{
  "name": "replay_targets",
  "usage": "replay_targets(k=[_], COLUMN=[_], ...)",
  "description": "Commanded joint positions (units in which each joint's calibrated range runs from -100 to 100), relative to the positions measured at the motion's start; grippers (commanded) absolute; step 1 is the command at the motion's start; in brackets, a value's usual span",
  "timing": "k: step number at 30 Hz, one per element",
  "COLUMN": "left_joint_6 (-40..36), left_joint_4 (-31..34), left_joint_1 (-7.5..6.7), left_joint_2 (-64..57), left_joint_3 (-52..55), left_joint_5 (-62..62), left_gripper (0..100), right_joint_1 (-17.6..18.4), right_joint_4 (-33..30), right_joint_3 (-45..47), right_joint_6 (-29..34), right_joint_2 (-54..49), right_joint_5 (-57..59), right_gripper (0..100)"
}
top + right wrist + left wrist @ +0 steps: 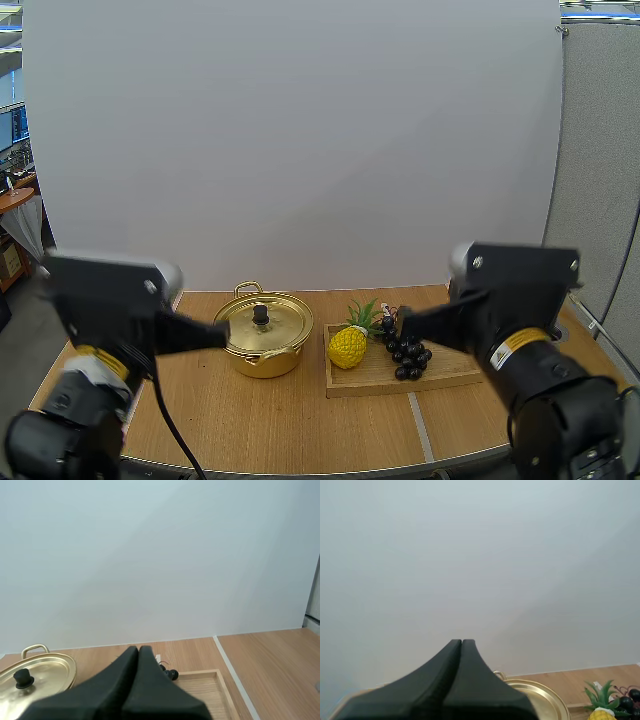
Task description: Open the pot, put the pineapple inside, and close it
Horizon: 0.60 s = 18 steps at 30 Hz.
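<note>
Right, around the work area I have a bunch of grapes (408, 358) lying on the wooden tray (445, 378), close against the right side of the pineapple (348, 346). A pale seam (421, 432) runs across the table (300, 425) to the right of centre, passing under the tray.

My left gripper (224, 335) hangs above the table, and in the high view its tip overlaps the left rim of the pot (265, 352). Its fingers are pressed together into one dark wedge, holding nothing. My right gripper (404, 321) sits up over the back of the grapes, fingers likewise closed flat against each other on nothing.

As for containers, the gold pot stands on the table just beside the tray's left edge. Its lid (272, 330) is on, black knob (260, 314) upright at the centre, so I cannot tell what is inside. The tray holds the pineapple at its left end, green leaves pointing toward the back, and the grapes in the middle. Its right end is bare wood.
</note>
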Motion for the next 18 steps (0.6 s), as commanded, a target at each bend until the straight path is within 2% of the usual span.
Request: replay_targets(k=[1,5,10,18], left_joint_6=[0.23,-0.47,-0.56,-1.29], left_joint_4=[0.46,0.46,0.46,0.46], left_joint_1=[0.08,0.08,0.08,0.08], left_joint_2=[-0.07,-0.07,1.35,16.64], left_joint_3=[-6.25,-10.88,-11.78,-11.78], left_joint_5=[8.38,15.80,16.78,19.58], left_gripper=[0,0,0,0], right_joint_1=[-0.23,-0.23,-0.23,-0.23], right_joint_4=[0.11,0.11,0.00,0.03], right_joint_3=[-4.46,-7.36,-7.96,-7.96], right_joint_6=[-0.26,-0.57,-0.64,-2.79], right_joint_2=[-0.10,-0.10,0.50,13.22], right_joint_5=[8.60,14.87,16.60,16.60], right_gripper=[0,0,0,0])
